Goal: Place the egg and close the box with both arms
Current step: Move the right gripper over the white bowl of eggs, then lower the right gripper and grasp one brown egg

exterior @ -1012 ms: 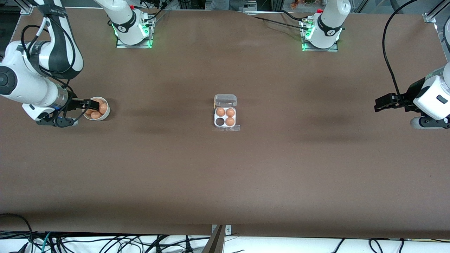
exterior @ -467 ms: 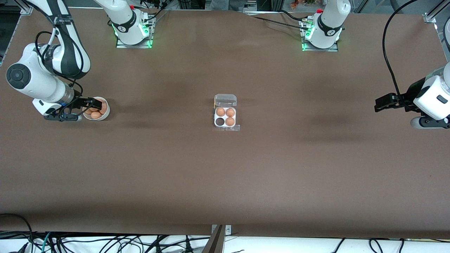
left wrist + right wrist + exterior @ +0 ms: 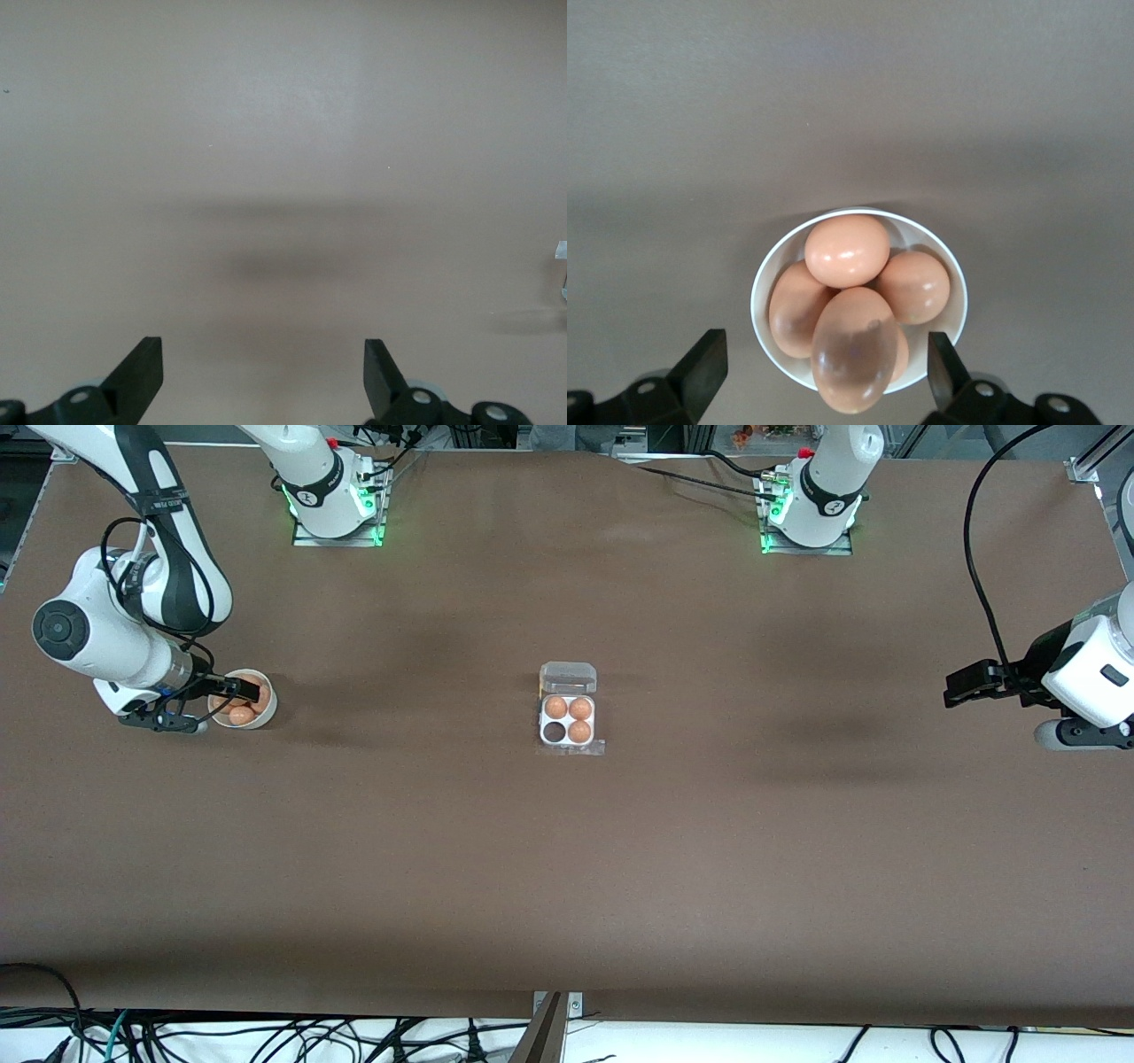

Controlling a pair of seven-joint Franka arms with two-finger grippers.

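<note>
The box [image 3: 567, 723] lies at the table's middle with its clear lid [image 3: 568, 677] open. It holds three orange-brown eggs [image 3: 579, 708], and one cell [image 3: 555, 732] is empty. My right gripper [image 3: 234, 688] is open over a round white bowl [image 3: 268, 708] of eggs at the right arm's end. In the right wrist view the gripper [image 3: 824, 367] is spread wide on either side of the topmost egg [image 3: 855, 350] and touches nothing. My left gripper [image 3: 961, 685] waits open and empty over bare table at the left arm's end; it also shows in the left wrist view [image 3: 263, 367].
The bowl [image 3: 757, 292] holds several eggs piled together. The two arm bases [image 3: 335, 496] [image 3: 808, 505] stand along the table's edge farthest from the front camera. Cables hang below the nearest edge.
The right arm's wrist has swung in and come down closer to the bowl, with its gripper still over the eggs. The left arm has not moved.
</note>
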